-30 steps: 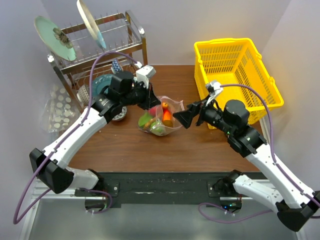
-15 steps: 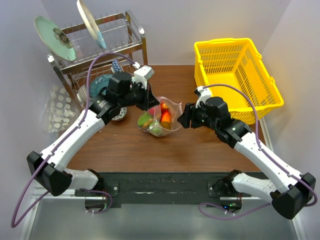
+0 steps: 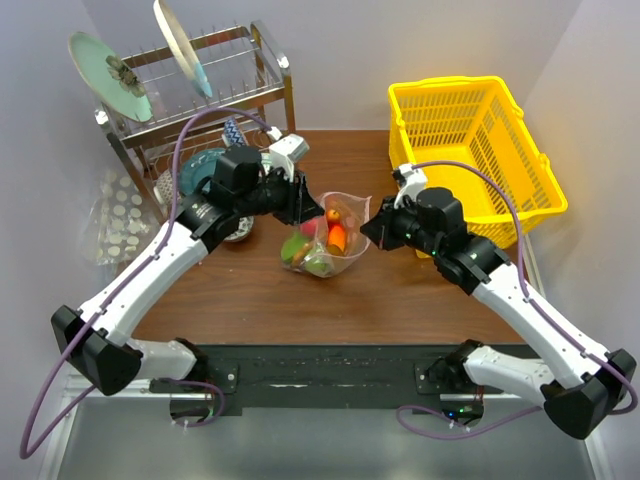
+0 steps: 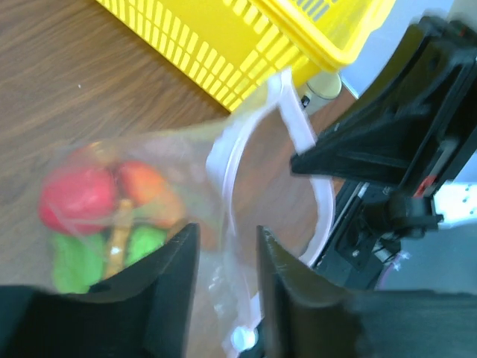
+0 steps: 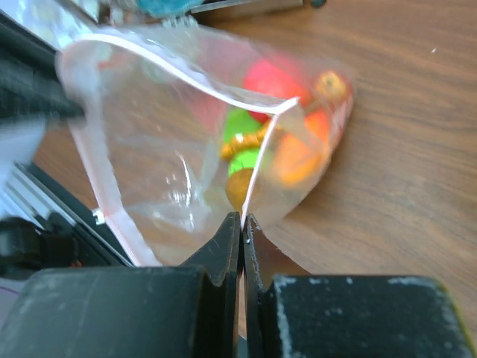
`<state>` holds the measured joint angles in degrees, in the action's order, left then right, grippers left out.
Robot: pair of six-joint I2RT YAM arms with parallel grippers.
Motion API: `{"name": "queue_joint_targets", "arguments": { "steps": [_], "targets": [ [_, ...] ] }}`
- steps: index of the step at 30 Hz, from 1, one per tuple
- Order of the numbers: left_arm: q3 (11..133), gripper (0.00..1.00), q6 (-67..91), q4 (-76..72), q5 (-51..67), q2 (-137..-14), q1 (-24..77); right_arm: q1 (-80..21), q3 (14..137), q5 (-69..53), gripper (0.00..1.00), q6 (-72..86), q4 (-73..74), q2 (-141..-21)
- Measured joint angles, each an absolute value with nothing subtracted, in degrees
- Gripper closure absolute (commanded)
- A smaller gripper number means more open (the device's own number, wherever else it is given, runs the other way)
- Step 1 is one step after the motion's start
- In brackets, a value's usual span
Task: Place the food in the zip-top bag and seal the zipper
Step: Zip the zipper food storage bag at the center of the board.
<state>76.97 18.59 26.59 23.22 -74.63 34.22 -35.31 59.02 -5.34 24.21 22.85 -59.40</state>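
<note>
The zip-top bag (image 3: 345,212) stands mouth-up in the middle of the brown table, holding the food (image 3: 318,245): red, green and orange pieces. In the right wrist view the food (image 5: 272,78) lies at the bag's bottom, and my right gripper (image 5: 241,218) is shut on the near corner of the pink zipper (image 5: 186,71). From above, that right gripper (image 3: 366,228) is at the bag's right rim. My left gripper (image 3: 303,205) is at the left rim. Its jaws (image 4: 227,235) stand open, with the bag's film and zipper (image 4: 223,171) running loosely between them.
A yellow basket (image 3: 470,140) stands at the back right, close behind the right arm. A metal dish rack (image 3: 200,90) with plates fills the back left. A clear bag of white discs (image 3: 115,220) lies at the left edge.
The right gripper came down and shut on the bag's rim. The left gripper, shut on the left rim before, has opened.
</note>
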Motion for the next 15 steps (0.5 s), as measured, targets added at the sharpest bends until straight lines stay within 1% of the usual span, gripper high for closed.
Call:
{"name": "queue_joint_targets", "arguments": {
  "steps": [1,2,3,4,9,15],
  "targets": [
    [76.40,0.21,18.17,26.39,23.73,-74.19,34.22,-35.31,59.02,-5.04,1.00,24.64,22.72,-58.98],
    [75.37,0.10,18.11,25.93,24.10,-73.43,34.22,-35.31,59.02,-4.58,1.00,25.41,22.63,-58.35],
    [74.06,0.06,17.87,25.43,24.43,-72.44,34.22,-35.31,59.02,-4.16,1.00,26.00,22.57,-58.04],
    [72.62,0.00,17.85,25.06,24.75,-71.24,34.22,-35.31,59.05,-3.88,1.00,26.65,22.44,-57.89],
    [65.69,0.00,17.28,23.31,25.32,-64.27,34.26,-35.31,59.24,-3.07,1.00,29.74,22.13,-58.63],
    [54.76,0.02,17.23,17.80,25.28,-52.75,34.26,-35.31,59.24,-2.46,1.00,32.73,21.26,-59.29]
  ]
}}
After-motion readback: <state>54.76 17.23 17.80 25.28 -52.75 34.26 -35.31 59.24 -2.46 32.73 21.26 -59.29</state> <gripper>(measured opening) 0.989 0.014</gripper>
